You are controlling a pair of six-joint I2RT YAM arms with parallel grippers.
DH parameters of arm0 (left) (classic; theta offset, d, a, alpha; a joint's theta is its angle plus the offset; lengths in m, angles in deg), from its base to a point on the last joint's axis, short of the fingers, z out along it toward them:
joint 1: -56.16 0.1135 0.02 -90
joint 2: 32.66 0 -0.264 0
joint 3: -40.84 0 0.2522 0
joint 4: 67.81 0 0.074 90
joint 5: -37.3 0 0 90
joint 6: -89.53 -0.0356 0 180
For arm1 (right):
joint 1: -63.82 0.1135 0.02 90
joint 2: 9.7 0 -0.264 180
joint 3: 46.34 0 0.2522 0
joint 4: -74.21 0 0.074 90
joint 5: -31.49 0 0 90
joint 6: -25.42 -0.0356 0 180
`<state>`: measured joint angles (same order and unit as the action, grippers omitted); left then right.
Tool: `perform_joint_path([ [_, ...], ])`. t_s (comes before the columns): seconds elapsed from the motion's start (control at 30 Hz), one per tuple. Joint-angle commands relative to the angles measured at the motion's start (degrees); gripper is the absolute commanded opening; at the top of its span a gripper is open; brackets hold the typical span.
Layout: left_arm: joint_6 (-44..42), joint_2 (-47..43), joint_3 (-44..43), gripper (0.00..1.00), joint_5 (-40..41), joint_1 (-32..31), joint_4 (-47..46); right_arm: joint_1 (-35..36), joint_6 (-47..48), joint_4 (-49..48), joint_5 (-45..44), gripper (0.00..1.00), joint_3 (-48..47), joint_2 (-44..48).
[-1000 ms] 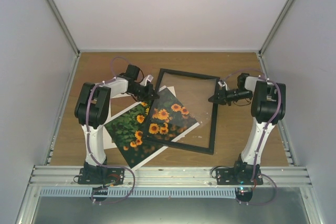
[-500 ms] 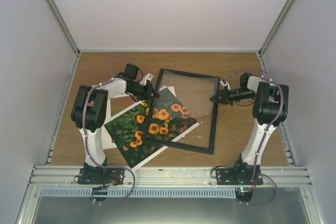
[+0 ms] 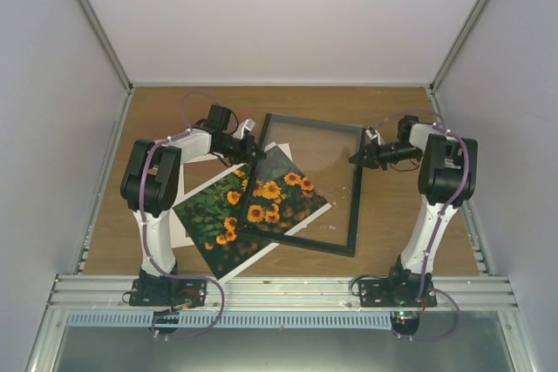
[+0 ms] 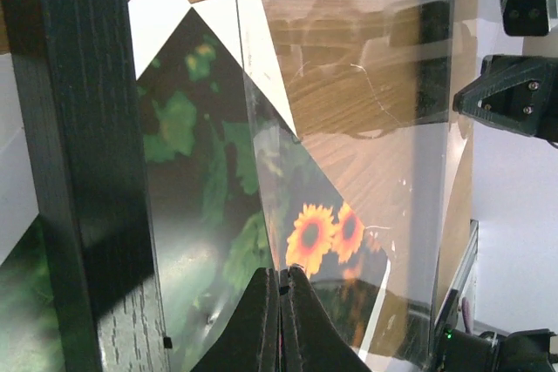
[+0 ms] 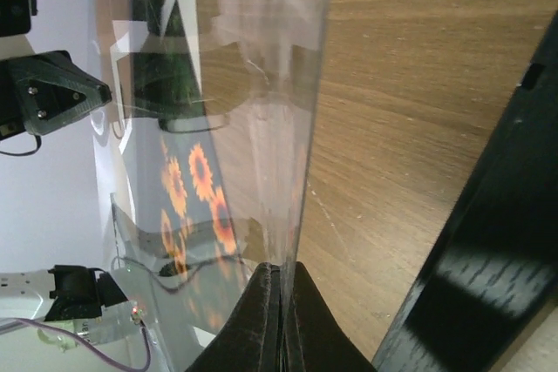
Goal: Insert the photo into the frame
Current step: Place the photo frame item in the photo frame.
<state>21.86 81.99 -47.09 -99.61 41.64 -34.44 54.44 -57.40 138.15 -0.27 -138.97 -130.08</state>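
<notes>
Right, the photo (image 3: 222, 215) lies flat near the middle of the table (image 3: 410, 224), toward its near-left corner, with its right part tucked under the frame (image 3: 356, 206) lying beside it. My left claw (image 3: 255, 154) and right claw (image 3: 354, 159) are each clamped on opposite edges of the clear sheet (image 3: 314, 152) over that frame.

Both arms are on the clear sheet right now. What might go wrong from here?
1. The left gripper and right gripper each pinch only a thin edge of the clear sheet; it may slip or bow.
2. The frame lies across part of the photo, so nudging either could drag the other.
</notes>
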Motion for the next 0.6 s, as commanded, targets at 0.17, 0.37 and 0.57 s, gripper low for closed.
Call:
perform_joint_path([
  [0.17, -0.6, 2.24, -0.75, 0.0, 2.79, 0.89, 0.18, 0.53, -2.26, -3.42, -4.95, 0.08, -0.22, -2.75],
  [0.37, -0.02, 3.07, -0.74, 0.0, 2.55, 0.9, -0.61, 0.52, -3.06, -4.08, -5.32, 0.08, -1.3, -3.89],
  [0.57, 0.34, 3.74, -0.9, 0.0, 1.83, 0.55, -1.11, 0.57, -2.85, -3.31, -5.58, 0.02, -1.45, -3.19],
])
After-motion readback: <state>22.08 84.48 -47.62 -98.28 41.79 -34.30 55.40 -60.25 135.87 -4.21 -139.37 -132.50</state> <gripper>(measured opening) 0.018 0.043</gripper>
